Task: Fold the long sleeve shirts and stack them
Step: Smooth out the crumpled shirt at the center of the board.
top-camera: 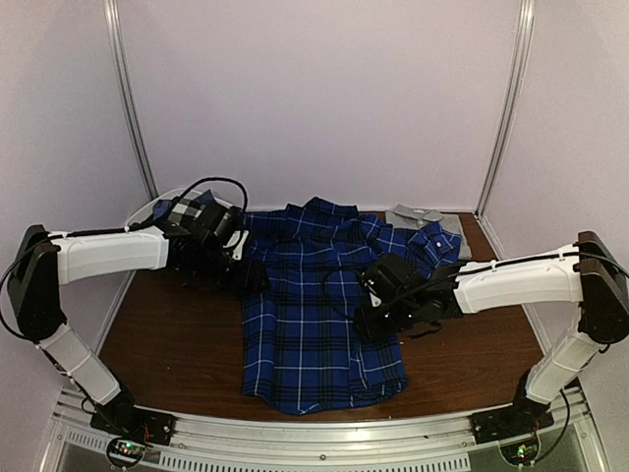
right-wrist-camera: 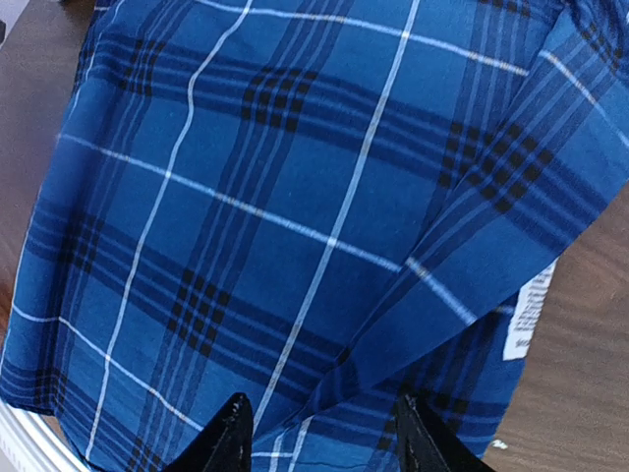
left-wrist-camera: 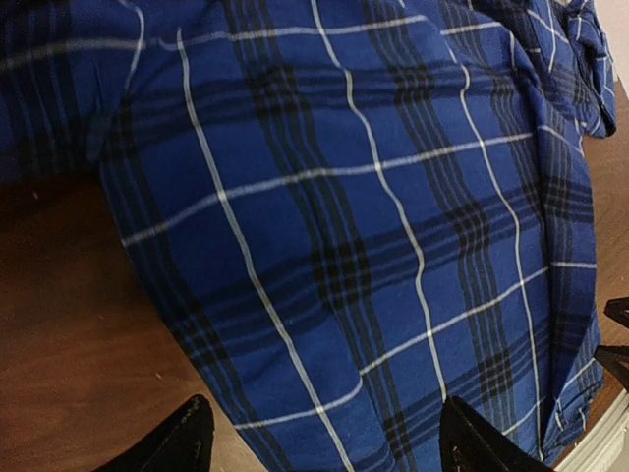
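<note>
The left gripper (left-wrist-camera: 325, 438) is spread wide, its two black fingers (left-wrist-camera: 183, 441) well apart with nothing pinched. Below them lie the left edge of the blue plaid shirt (top-camera: 316, 315) and the bare brown table (top-camera: 167, 344). The right gripper (right-wrist-camera: 324, 438) is partly spread and pinches nothing. It hangs over the shirt's right side, where a strip of the shirt's body is folded inward. A white care label (right-wrist-camera: 529, 317) shows at the cloth's edge there. The plaid shirt lies flat in the middle of the table, with its collar at the far side and its hem near. A folded grey shirt (top-camera: 428, 222) sits at the far right, just beside the plaid shirt's shoulder. The rim of a white basket (top-camera: 147, 209) shows at the far left, behind the left arm.
</note>
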`<control>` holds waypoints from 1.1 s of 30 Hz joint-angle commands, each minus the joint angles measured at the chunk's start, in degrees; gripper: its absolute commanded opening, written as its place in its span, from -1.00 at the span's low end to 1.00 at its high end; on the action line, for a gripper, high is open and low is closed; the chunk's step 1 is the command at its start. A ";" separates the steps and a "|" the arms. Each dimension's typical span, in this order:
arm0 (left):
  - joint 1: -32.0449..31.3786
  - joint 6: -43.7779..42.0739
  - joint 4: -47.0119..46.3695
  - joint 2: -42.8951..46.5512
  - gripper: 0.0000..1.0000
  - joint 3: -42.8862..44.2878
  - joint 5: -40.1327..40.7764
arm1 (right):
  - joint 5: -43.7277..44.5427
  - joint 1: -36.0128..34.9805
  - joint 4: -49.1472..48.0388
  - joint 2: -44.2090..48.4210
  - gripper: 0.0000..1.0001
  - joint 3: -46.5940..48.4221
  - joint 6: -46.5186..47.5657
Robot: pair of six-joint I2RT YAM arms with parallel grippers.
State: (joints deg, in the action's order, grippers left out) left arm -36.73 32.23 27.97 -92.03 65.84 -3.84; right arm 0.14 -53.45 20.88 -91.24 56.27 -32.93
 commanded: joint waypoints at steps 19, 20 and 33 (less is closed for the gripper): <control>-1.68 16.29 -19.83 4.08 0.60 -23.69 -12.60 | 3.37 -5.50 -4.23 -6.77 -0.08 -1.40 -8.42; -1.68 16.07 -19.73 3.88 0.55 -23.80 -12.45 | 3.52 -5.51 -4.20 -6.68 -0.11 -1.54 -8.51; -1.68 15.13 -17.87 2.02 0.04 -23.36 -11.58 | 4.94 -5.35 -2.91 -5.94 -0.90 -1.25 -8.28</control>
State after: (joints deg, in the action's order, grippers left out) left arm -38.22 47.64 10.96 -88.82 42.41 -15.66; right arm 2.92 -58.61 17.19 -97.51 53.76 -40.95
